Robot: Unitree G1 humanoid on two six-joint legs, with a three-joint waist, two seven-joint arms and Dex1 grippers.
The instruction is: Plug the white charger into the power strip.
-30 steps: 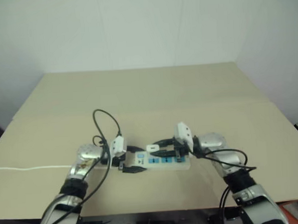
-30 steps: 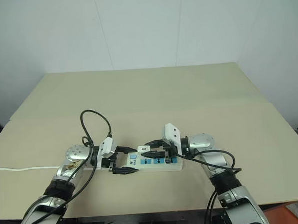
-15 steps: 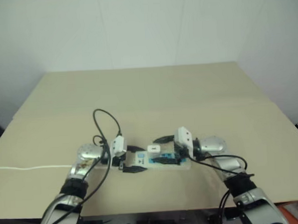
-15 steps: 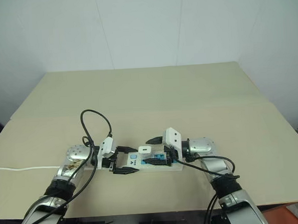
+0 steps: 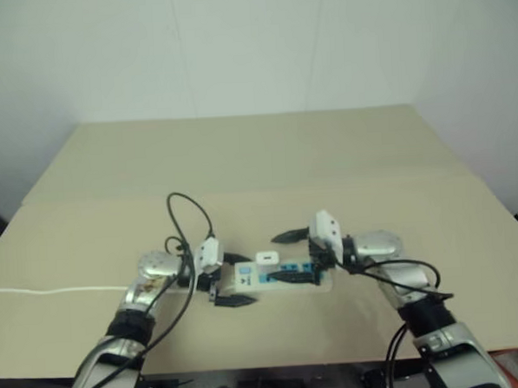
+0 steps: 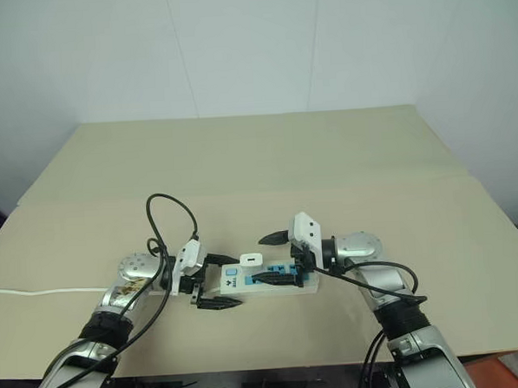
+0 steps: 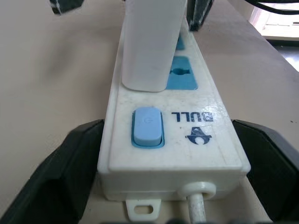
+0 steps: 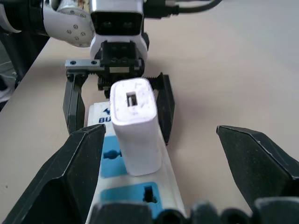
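Power strip (image 6: 268, 279): long white bar with blue socket faces, lying flat on the tan tabletop (image 6: 266, 159) near its front edge. Blue switch (image 7: 148, 127) and thin white cord (image 5: 38, 291) at the end toward my left arm.

White charger (image 6: 251, 260): small cube, standing upright in the strip's socket next to the switch, small slot in its top face.

My left tool (image 6: 213, 282): released, fingers spread, one on each long side of the strip's switch end, not pressing it.

My right tool (image 6: 274, 258): released, fingers wide apart, raised above the strip's other end, clear of the charger.

Black cable (image 6: 169, 218): loops up over my left wrist.
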